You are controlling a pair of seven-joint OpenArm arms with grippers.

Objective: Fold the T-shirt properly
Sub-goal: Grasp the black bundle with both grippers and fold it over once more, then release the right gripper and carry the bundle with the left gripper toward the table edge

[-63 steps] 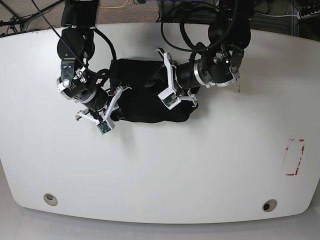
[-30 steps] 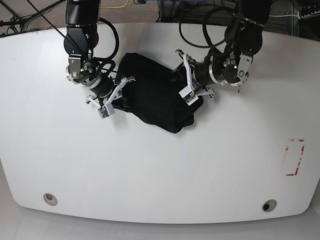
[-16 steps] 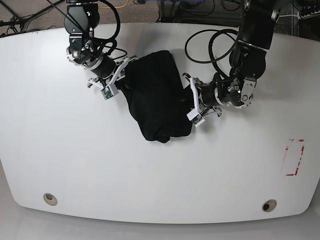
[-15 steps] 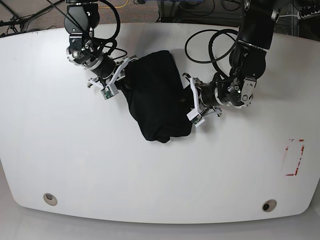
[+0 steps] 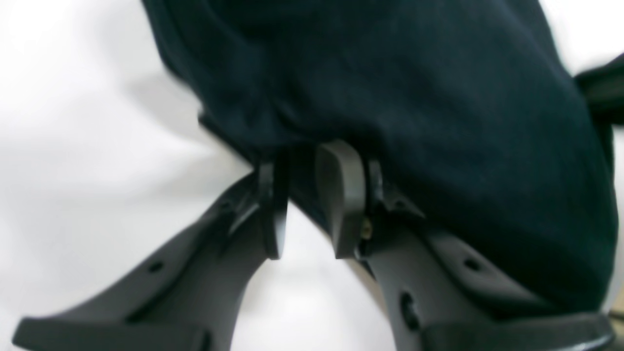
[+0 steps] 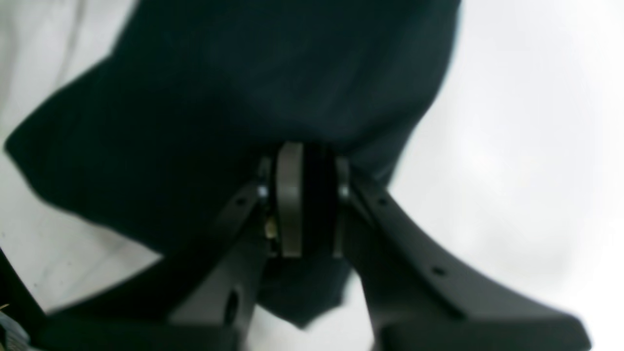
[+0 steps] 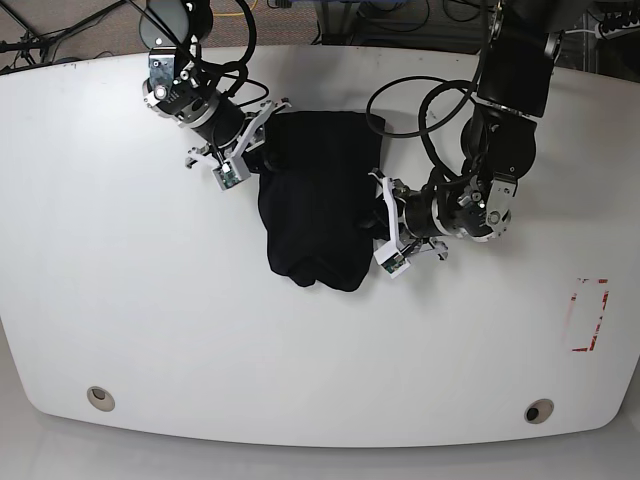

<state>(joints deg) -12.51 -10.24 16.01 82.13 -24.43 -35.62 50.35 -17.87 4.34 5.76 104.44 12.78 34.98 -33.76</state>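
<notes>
- The left gripper (image 5: 307, 200), a pair of dark grey plastic fingers, is pinched on a hem of the plain black soft-cloth T-shirt (image 5: 414, 107); a narrow gap shows between the pads lower down, but cloth fills it at the tips.
- The right gripper (image 6: 307, 195), of the same dark grey make, has its jaws drawn close with black cloth bunched between them.
- From overhead, the left gripper (image 7: 385, 235) holds the shirt's edge on that view's right, lower down; the right gripper (image 7: 255, 150) holds the upper corner on that view's left.
- The T-shirt (image 7: 315, 200) lies as a compact, roughly oblong bundle on the white rounded table (image 7: 150, 330), towards its far middle, stretched between the two grips.
- Judged from its shape, the shirt is already folded down to a small packet; its lower end looks rounded and loose.
- What seems left: lay it flat, square the edges, let go.
</notes>
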